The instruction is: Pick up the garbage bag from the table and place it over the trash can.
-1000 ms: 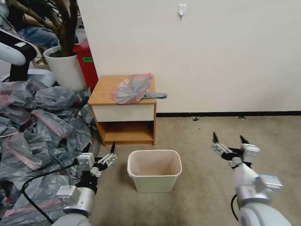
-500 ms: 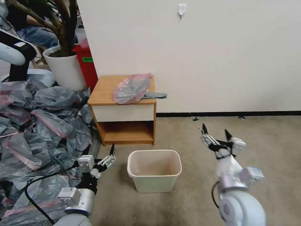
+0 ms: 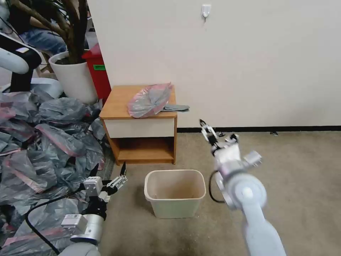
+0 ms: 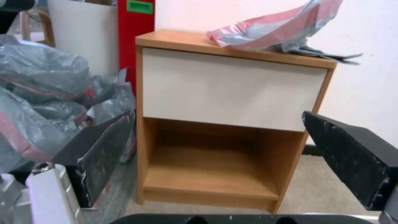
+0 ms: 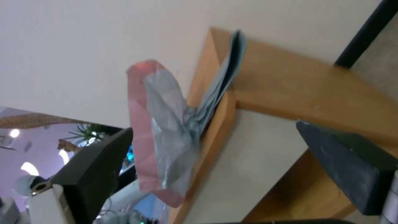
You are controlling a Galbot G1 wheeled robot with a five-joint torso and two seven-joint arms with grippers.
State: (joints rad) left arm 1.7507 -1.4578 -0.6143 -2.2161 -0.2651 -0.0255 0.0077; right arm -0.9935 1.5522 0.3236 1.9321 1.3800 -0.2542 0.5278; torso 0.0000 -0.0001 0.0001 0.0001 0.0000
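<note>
The garbage bag lies crumpled on the right half of the table, its grey tail hanging over the right edge. The cream trash can stands on the carpet in front of the table. My right gripper is open, raised to the right of the table at about drawer height, short of the bag. In the right wrist view the bag and table sit between its spread fingers. My left gripper hangs open low, left of the can, facing the table and bag.
A big heap of grey-and-pink bags covers the floor to the left. Behind it stand a white plant pot and a red box. The wall runs behind the table. Open carpet lies to the right.
My right arm has swung up and to the left, from right of the trash can toward the table's right side, still open. The left gripper has dropped back slightly.
</note>
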